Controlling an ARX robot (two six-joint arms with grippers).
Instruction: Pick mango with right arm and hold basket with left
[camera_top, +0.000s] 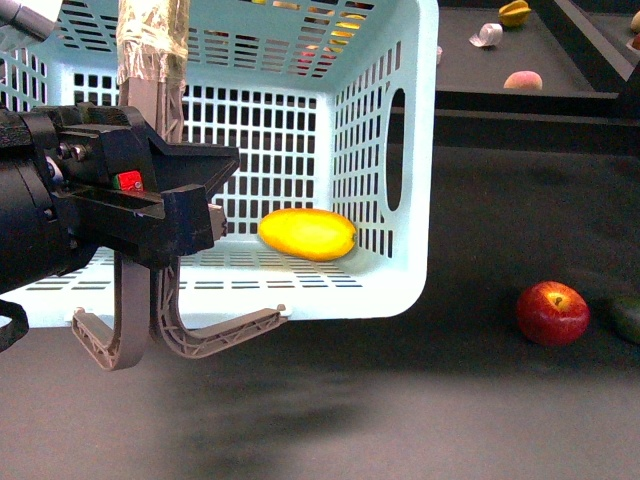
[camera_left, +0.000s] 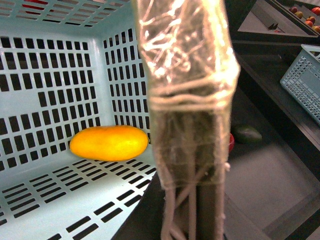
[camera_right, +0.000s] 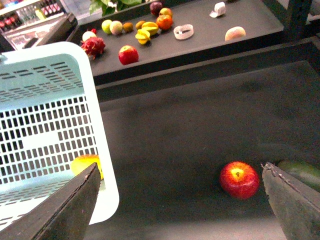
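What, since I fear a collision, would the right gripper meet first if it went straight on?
Probably the bare dark tabletop between the basket and the red apple; the open right gripper frames that gap, though depth is unclear.

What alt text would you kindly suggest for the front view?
A mango lies inside a turquoise basket, with the left end effector in front of it at left. A red apple sits outside on the dark table at right.
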